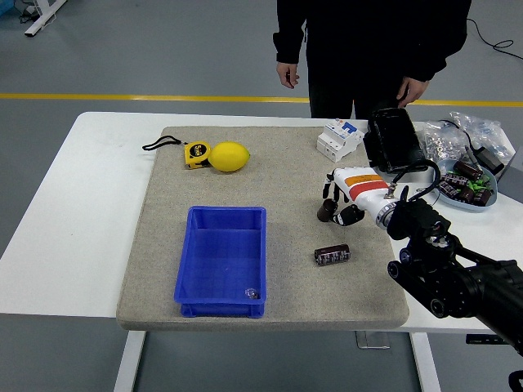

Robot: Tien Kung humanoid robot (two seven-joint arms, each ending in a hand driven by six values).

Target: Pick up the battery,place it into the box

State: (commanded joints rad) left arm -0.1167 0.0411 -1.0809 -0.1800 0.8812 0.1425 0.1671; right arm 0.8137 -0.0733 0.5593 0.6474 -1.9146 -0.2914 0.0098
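The battery [332, 256], a dark cylinder with a printed band, lies on its side on the grey mat [163, 245], right of the blue box [187, 260]. The box stands open-topped at the mat's front middle, with a small shiny object [251, 292] in its near right corner. My right hand [333, 209], white with an orange stripe and dark fingertips, hovers just beyond the battery, apart from it. Its fingers hang downward, holding a small dark cylinder. My left arm is out of sight.
A lemon [230, 156] and a yellow tape measure [196, 153] lie at the mat's far left. A white breaker [338, 137] and a black device [392, 139] stand at the far right. A tray of parts [468, 184] and bags sit right. A person stands beyond, hands hanging.
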